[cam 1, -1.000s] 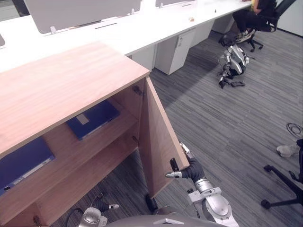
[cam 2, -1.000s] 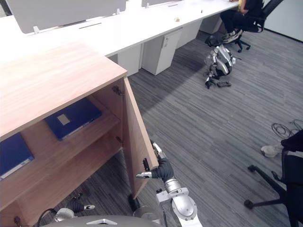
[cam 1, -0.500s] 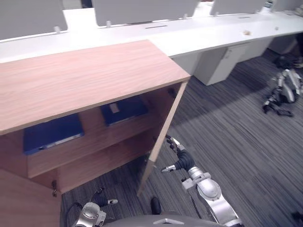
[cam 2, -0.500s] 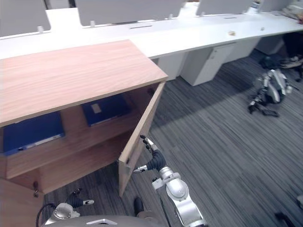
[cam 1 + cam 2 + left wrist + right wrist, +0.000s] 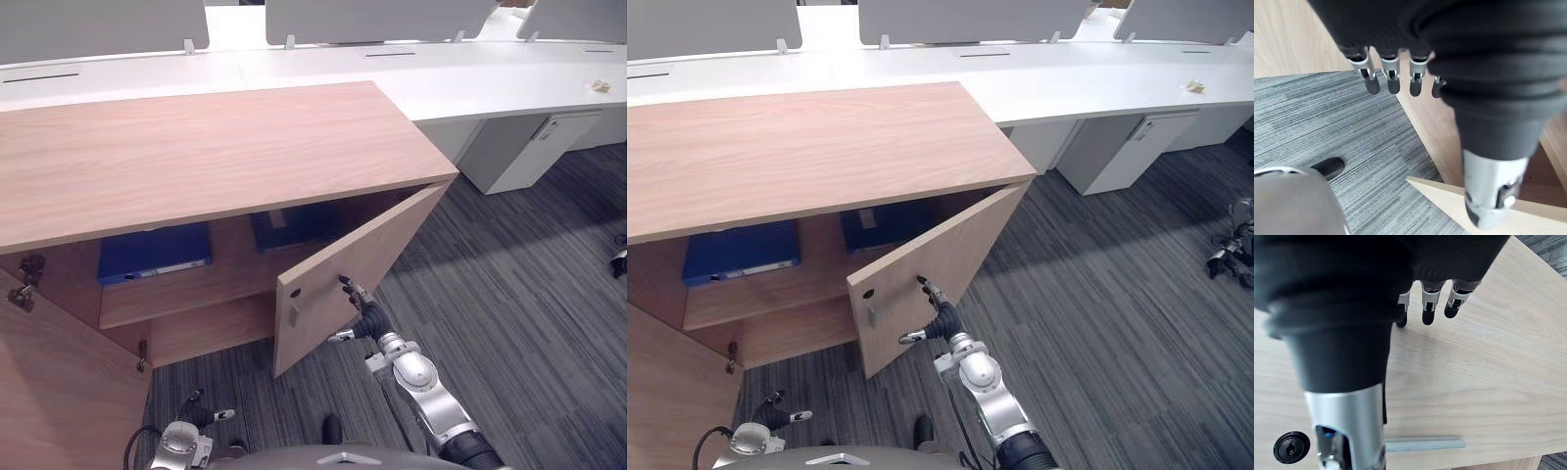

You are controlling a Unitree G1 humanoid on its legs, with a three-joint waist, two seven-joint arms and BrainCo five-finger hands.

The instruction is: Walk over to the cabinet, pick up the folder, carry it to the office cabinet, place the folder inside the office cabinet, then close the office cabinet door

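The wooden office cabinet (image 5: 206,147) stands low before me. Two blue folders lie on its upper shelf, one at the left (image 5: 155,254) and one further right (image 5: 294,225), half hidden by the right door (image 5: 367,257). That door stands about half shut, showing its small handle (image 5: 1422,445) and round lock (image 5: 1290,447). My right hand (image 5: 367,318) is open, its straight fingers (image 5: 1425,308) against the door's outer face. The cabinet's left door (image 5: 49,392) hangs wide open. My left hand (image 5: 201,419) hangs low and open near the floor, its fingers (image 5: 1391,73) relaxed and holding nothing.
A long white desk (image 5: 470,78) with grey dividers (image 5: 372,15) runs behind the cabinet. A white drawer unit (image 5: 519,152) stands under it at the right. Grey carpet (image 5: 529,313) stretches to the right. A grey and black machine (image 5: 1234,240) lies at the far right.
The camera has swung round to face the cabinet. The right door has swung from wide open to about half shut, with my right hand staying against its outer face.
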